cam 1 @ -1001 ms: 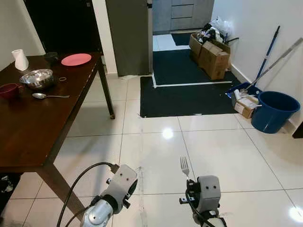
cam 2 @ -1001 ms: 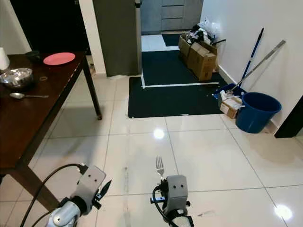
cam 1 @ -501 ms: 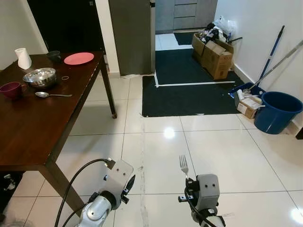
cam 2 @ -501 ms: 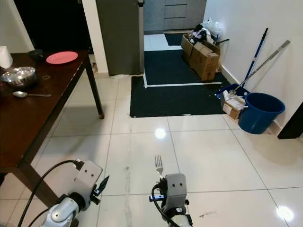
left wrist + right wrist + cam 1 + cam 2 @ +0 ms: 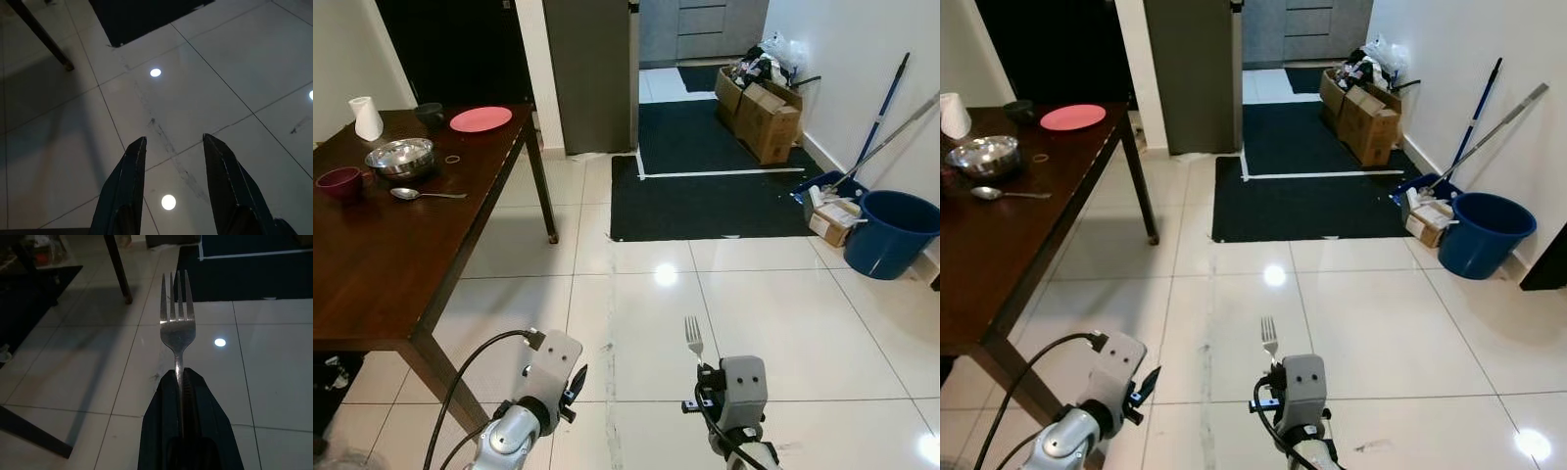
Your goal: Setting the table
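Wooden table (image 5: 382, 264) beside glossy tiles (image 5: 754, 294)

Table (image 5: 382, 264) at left with bowl (image 5: 399, 157), spoon (image 5: 426, 194), plate (image 5: 481, 119); bucket (image 5: 895, 233) far right.

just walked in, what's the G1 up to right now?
Setting the table. The right gripper is shut on a fork, tines pointing up, carried over the tiled floor. The left gripper is open and holds nothing. The dark wooden table is off to the robot's left and bears a pink plate, a metal bowl, a spoon and a maroon cup. The fork is not yet on the table.
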Controlling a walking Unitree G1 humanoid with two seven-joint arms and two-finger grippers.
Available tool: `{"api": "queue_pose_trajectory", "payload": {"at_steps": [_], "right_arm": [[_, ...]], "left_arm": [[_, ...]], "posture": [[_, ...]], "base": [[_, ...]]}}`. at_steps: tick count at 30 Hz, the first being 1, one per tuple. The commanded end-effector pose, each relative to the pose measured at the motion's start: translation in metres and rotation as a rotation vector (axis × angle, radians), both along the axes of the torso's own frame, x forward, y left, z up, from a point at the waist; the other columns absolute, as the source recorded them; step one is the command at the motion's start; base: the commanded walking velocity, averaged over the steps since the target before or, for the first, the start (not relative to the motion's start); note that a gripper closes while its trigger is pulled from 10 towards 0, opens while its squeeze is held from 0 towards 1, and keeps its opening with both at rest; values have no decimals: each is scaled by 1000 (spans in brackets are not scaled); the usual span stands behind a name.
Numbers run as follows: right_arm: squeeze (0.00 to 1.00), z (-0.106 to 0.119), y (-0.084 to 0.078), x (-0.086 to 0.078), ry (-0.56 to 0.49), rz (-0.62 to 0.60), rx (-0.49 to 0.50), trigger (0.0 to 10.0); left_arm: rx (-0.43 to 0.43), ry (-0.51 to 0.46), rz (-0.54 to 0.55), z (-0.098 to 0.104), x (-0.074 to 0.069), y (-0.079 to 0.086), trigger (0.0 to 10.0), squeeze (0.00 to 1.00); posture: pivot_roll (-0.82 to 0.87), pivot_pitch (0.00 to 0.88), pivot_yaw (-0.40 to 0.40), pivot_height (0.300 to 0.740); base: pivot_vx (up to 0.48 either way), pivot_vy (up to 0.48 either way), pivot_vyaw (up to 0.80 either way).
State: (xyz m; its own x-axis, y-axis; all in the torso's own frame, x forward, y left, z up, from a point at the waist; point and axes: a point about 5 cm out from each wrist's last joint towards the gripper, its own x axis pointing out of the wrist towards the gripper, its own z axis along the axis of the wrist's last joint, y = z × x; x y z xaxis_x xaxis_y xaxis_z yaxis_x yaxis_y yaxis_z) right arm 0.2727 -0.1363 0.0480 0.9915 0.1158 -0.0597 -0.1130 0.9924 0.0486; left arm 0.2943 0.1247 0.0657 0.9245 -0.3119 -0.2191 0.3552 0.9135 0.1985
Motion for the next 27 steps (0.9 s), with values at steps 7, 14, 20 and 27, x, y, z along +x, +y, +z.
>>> {"api": "queue_pose_trajectory", "payload": {"at_steps": [7,14,20,27], "right_arm": [[0,3,3,-5,-7,1,3,10000],[0,5,13,-5,-17,6,5,10000],[0,6,17,-11,-23,20,3,10000],[0,11,18,-10,-33,38,-5,10000]], "left_arm": [[-9,-54,9,18,5,5,10000,0],[-4,-75,38,26,2,22,10000,0],[-6,-83,36,29,-2,25,10000,0],[-11,-84,20,32,-1,19,10000,0]], "posture": [[-55,123,139,740],[-81,174,184,740],[-87,178,205,740],[-46,162,186,740]], "base": [[0,0,0],[0,0,0],[0,0,0],[0,0,0]]}}
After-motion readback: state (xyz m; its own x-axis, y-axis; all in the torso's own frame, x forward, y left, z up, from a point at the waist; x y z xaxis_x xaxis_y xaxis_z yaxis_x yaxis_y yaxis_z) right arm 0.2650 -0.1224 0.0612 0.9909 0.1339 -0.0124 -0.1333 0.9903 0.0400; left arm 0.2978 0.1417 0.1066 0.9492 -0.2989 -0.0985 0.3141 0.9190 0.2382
